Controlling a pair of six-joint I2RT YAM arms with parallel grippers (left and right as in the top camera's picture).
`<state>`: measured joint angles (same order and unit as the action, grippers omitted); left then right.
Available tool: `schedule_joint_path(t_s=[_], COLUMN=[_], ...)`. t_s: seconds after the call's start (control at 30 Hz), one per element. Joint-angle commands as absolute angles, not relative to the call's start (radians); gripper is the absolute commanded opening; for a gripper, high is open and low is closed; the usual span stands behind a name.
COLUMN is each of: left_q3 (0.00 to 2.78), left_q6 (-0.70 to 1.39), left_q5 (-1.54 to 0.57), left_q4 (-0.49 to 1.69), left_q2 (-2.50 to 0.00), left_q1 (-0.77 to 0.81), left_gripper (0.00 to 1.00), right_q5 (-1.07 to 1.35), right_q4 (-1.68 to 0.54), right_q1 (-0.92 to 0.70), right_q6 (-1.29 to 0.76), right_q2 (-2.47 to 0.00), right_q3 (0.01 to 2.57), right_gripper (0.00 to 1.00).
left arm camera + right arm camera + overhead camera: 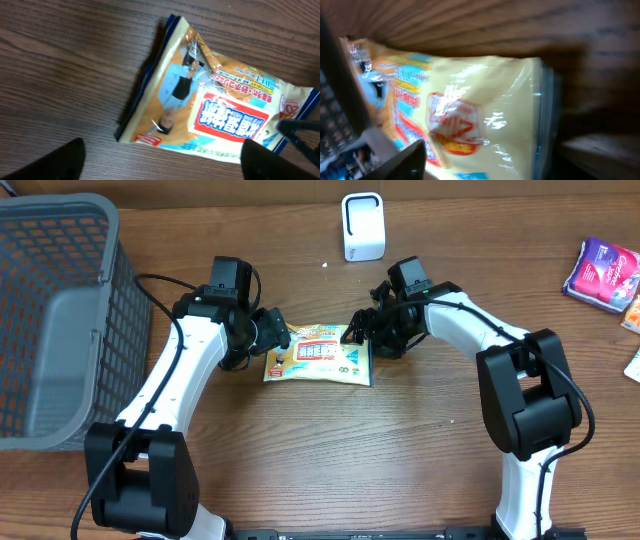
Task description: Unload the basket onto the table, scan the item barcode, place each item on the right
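The item, a flat yellow-orange snack packet (318,356) with a red and white label, lies on the wooden table between my two arms. My left gripper (274,336) is at its left end. In the left wrist view that gripper (162,167) is open, with the packet's edge and some bare table between its fingers (62,160), and the rest of the packet (210,107) lies just ahead. My right gripper (358,332) is at the packet's right end. Its jaws (490,160) stand apart around the packet's edge (490,105); one finger (402,162) overlaps the wrapper. The white barcode scanner (363,226) stands at the back. No barcode shows.
A grey mesh basket (60,320) fills the left side of the table. Pink and purple packets (603,274) lie at the far right edge. The scanner stands about a hand's width behind the right gripper.
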<state>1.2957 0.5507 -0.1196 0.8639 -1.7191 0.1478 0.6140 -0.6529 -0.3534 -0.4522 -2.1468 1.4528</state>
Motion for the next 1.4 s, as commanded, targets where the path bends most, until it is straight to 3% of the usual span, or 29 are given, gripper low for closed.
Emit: schedule_joint_path(t_s=[0.0, 0.03, 0.07, 0.23, 0.37, 0.5, 0.73, 1.0, 1.17, 1.37], left_q3=[1.292, 1.290, 1.286, 1.285, 1.285, 1.285, 1.285, 1.285, 1.285, 1.286], left_q6=[0.578, 0.591, 0.624, 0.652, 0.651, 0.651, 0.660, 0.764, 0.764, 0.736], left_q5=[-0.126, -0.123, -0.123, -0.128, -0.150, -0.150, -0.213, -0.148, -0.146, -0.168], left_q4=[0.862, 0.862, 0.859, 0.810, 0.769, 0.735, 0.721, 0.721, 0.725, 0.728], left_q2=[-1.737, -1.743, -1.766, -1.866, -1.940, -1.988, -2.008, -2.008, -2.008, -2.008], left_q1=[0.139, 0.139, 0.139, 0.139, 0.139, 0.139, 0.163, 0.226, 0.230, 0.229], left_gripper=[0.77, 0.71, 0.58, 0.32, 0.15, 0.06, 0.04, 0.04, 0.04, 0.04], right_q5=[0.559, 0.559, 0.551, 0.552, 0.551, 0.551, 0.560, 0.564, 0.574, 0.582], right_q4=[-0.653, -0.651, -0.651, -0.641, -0.641, -0.641, -0.636, -0.628, -0.615, -0.604], right_q1=[-0.389, -0.392, -0.399, -0.405, -0.405, -0.405, -0.413, -0.459, -0.460, -0.455], right_q6=[-0.511, -0.513, -0.537, -0.548, -0.547, -0.546, -0.543, -0.548, -0.547, -0.545], right_q2=[-2.157, -2.157, -2.157, -2.157, -2.157, -2.157, -2.157, -2.157, -2.157, -2.156], right_q3=[1.425, 1.425, 1.425, 1.425, 1.425, 1.425, 1.419, 1.419, 1.419, 1.426], right_gripper=[0.65, 0.65, 0.65, 0.66, 0.66, 0.66, 0.66, 0.65, 0.44, 0.06])
